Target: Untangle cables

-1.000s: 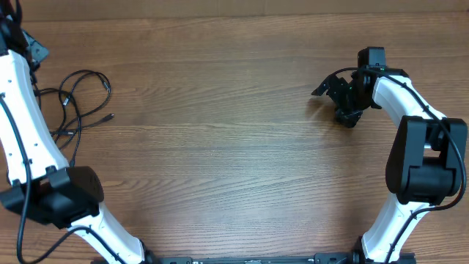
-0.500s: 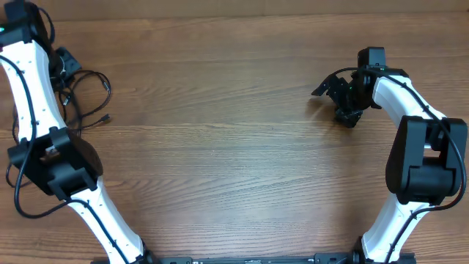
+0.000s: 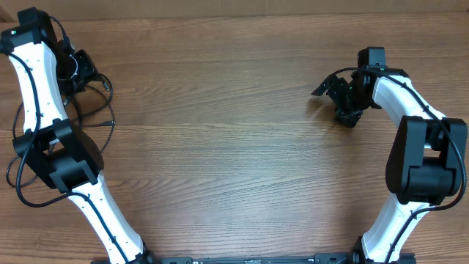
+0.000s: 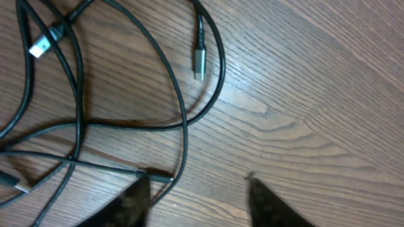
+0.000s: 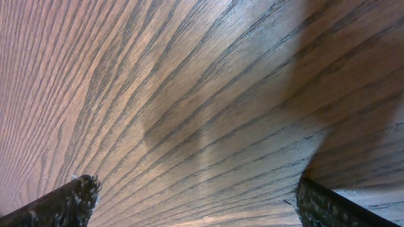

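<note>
Just ahead of the left end effector (image 4: 199, 183), cables (image 4: 185, 126) lie loose on the counter (image 3: 234, 147). Black loops cross each other, and the bundle sits mostly forward of the fingertips and toward the finger at the left of the wrist view. One silver-tipped plug (image 4: 198, 63) lies further ahead, pointing back toward the end effector. A second plug (image 4: 41, 45) is far out on that same side. The nearest strand runs roughly lengthwise away from the tips and curves down beside that finger. A thinner strand runs crosswise and ends in a small plug right at that fingertip (image 4: 142, 189); can't tell if it's touching.

Left end effector: released, jaws parted, bare wood in the gap, nothing grasped. Right end effector (image 5: 196, 186): released wide, only bare counter under it and no cable in its view.

Overhead: the cables are all at the left arm's end of the counter, well apart from the right end effector. The left arm is clearly nearer.

Judgement: the tangle is not sorted yet, as the loops overlap at several crossings. The next grasp depends on the offset: the strands lie ahead of the gap and to one side of it, not between the fingers. The left end effector would need to shift forward and sideways before closing. Risk: pinching two crossing strands at once.
</note>
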Robot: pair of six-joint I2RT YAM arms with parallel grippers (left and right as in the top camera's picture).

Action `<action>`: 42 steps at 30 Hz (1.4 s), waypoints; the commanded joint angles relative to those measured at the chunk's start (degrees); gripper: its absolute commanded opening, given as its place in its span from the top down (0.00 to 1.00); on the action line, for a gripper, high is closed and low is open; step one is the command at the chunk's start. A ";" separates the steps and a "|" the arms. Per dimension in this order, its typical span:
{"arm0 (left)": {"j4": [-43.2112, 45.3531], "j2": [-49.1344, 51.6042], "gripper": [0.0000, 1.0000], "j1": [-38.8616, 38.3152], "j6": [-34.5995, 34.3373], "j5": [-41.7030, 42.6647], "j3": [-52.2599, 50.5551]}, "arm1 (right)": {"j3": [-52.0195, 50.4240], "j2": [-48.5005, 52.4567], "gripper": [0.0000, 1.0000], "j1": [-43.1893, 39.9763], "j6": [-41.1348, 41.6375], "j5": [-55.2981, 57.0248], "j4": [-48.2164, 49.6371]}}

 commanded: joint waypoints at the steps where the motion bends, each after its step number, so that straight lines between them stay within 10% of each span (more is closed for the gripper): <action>1: -0.68 0.37 0.41 0.35 1.27 2.86 -0.09 | -0.76 1.46 0.00 -0.39 -0.83 4.22 0.09; 7: -4.35 0.37 0.17 -1.42 1.77 5.90 -0.15 | -0.76 1.46 0.00 -0.39 -0.83 4.22 0.09; 42: -18.40 0.37 0.00 -23.34 6.64 5.22 -0.20 | -0.76 1.46 0.00 -0.39 0.59 4.22 6.23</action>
